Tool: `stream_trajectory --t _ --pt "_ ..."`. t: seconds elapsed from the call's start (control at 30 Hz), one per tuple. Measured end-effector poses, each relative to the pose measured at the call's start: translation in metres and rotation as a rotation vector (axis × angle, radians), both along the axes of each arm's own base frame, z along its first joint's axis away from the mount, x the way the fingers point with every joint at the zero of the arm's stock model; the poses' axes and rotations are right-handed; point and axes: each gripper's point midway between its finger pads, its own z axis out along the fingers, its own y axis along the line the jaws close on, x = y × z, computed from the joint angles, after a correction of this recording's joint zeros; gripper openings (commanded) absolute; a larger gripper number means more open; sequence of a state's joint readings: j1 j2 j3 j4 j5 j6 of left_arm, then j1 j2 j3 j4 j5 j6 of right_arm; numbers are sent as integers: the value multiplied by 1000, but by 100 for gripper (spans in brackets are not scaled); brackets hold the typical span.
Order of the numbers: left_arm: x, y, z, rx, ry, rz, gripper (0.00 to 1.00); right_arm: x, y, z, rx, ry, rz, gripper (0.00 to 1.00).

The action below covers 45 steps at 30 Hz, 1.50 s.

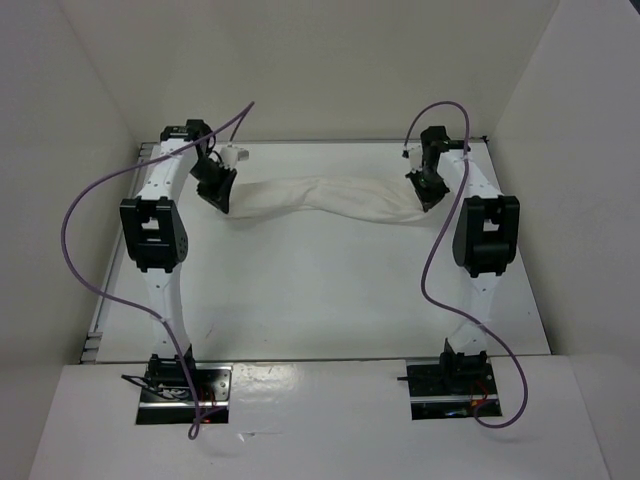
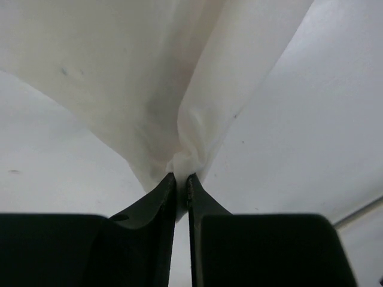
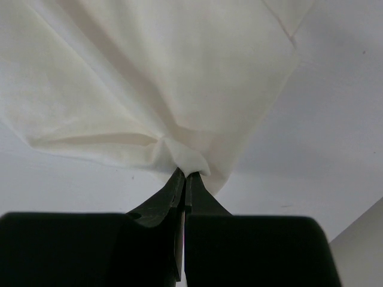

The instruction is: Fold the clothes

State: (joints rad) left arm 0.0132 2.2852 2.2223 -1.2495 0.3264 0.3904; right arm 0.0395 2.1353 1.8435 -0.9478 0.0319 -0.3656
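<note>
The clothes (image 1: 330, 195) are one white garment stretched as a long band across the far part of the table, sagging a little in the middle. My left gripper (image 1: 222, 197) holds its left end. In the left wrist view the jaws (image 2: 181, 175) stand a narrow gap apart, and a bunched tuft of the clothes (image 2: 131, 78) fills that gap at the tips. My right gripper (image 1: 428, 195) holds the right end. In the right wrist view it (image 3: 185, 173) is pressed shut on a small fold of the clothes (image 3: 167, 72).
The white table (image 1: 320, 290) is boxed in by white walls at the back and on both sides. Purple cables (image 1: 80, 210) loop off each arm. The two arm bases (image 1: 180, 385) sit at the near edge.
</note>
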Motion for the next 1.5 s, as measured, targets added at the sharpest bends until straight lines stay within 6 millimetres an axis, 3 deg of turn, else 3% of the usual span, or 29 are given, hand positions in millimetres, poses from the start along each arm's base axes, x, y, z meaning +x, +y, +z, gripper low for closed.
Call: stream_trajectory --t 0.3,0.4,0.5,0.73,0.8,0.87,0.9,0.93,1.03,1.07,1.17,1.33,1.5 --pt "-90 9 -86 49 261 -49 18 -36 -13 -39 -61 107 46 2" --pt "-112 15 -94 59 292 -40 18 -50 -22 -50 -68 142 57 2" --pt "-118 29 -94 70 278 -13 18 -57 -36 -51 -71 153 45 1" --pt "-113 66 -94 79 247 74 18 -55 -74 -39 -81 110 -2 3" --pt "-111 74 -93 88 236 90 18 -55 -80 -38 -88 106 -3 10" --pt "-106 78 -92 91 219 99 18 -55 -84 -37 -98 108 0 35" --pt "-104 78 -91 89 213 100 18 -55 -85 -37 -102 109 -1 40" --pt "-102 77 -90 82 204 99 30 -55 -85 -37 -104 109 4 48" --pt "-95 68 -84 30 179 93 40 -55 -85 -37 -103 108 16 63" --pt "-93 64 -82 7 170 95 42 -54 -84 -37 -98 106 17 72" --pt "-88 48 -66 -64 132 83 45 -54 -81 -33 -82 96 16 81" --pt "-57 15 -21 -151 4 58 48 -48 -75 -12 -49 43 0 86" --pt "-23 -20 20 -234 -115 64 47 -23 -60 39 41 -109 -43 88"
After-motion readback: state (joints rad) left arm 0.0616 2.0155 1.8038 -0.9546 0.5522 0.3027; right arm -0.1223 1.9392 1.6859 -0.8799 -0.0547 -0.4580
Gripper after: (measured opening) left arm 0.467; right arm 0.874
